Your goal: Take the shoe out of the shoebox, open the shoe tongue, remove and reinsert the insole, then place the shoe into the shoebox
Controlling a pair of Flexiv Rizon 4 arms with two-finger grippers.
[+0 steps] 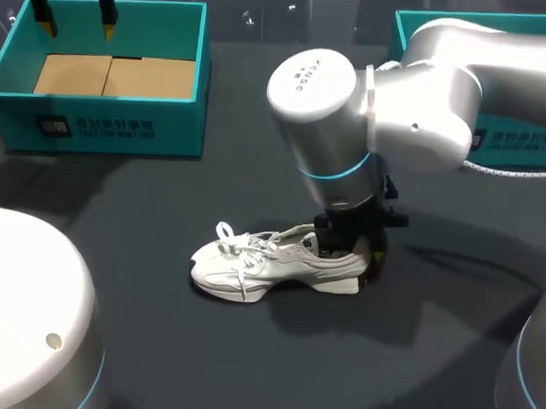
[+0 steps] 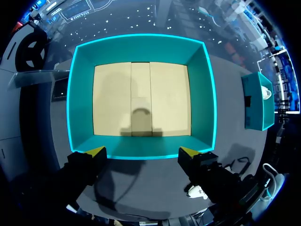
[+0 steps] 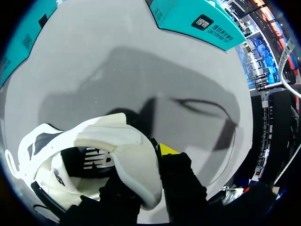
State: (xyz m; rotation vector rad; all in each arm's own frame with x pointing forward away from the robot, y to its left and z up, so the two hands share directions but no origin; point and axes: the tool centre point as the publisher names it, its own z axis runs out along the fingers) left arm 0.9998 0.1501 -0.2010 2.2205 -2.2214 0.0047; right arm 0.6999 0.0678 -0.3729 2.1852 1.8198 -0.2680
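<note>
On the dark table [image 1: 142, 253], near its middle, a white shoe [image 1: 270, 264] sits on its sole, toe pointing toward the left arm's side. It is well apart from the teal shoebox [image 1: 112, 127] at the far left corner. The right gripper [image 1: 348, 254] is clamped on the shoe's heel, one finger inside the collar and one outside. The left gripper [image 1: 77, 20] hangs over the shoebox's brown cardboard floor, fingers spread apart.
</note>
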